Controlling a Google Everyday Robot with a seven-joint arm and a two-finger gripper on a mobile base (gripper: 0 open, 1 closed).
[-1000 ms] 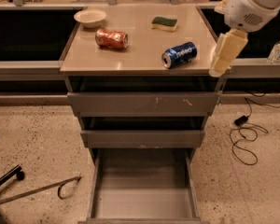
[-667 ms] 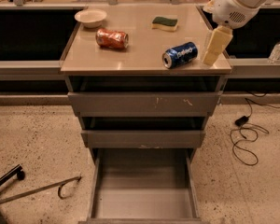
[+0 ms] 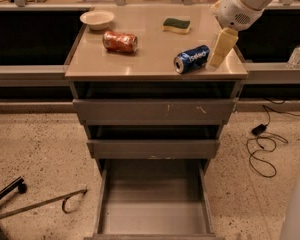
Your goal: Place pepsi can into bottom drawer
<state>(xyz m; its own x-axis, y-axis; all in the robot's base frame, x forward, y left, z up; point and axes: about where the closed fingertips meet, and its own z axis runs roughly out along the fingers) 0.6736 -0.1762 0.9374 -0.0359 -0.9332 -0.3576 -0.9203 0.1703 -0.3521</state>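
Note:
The pepsi can point(image 3: 192, 59) is dark blue with white lettering and lies on its side at the right of the cabinet top point(image 3: 150, 64). The gripper point(image 3: 221, 48) hangs from the white arm coming in from the top right, just right of the can and close beside it, above the cabinet top's right part. The bottom drawer point(image 3: 154, 219) is pulled out wide at the foot of the cabinet, its flat grey floor bare. The two shallower drawers above it are pulled out a little.
An orange-red can point(image 3: 120, 41) lies on its side at the left of the top. A white bowl point(image 3: 97, 19) stands at the back left and a green sponge point(image 3: 176, 25) at the back middle. Cables point(image 3: 262, 149) lie on the floor at the right; a metal bar point(image 3: 40, 204) at the left.
The gripper has moved left and away from the camera, from beyond the cabinet's right edge to close beside the pepsi can. The can has not moved.

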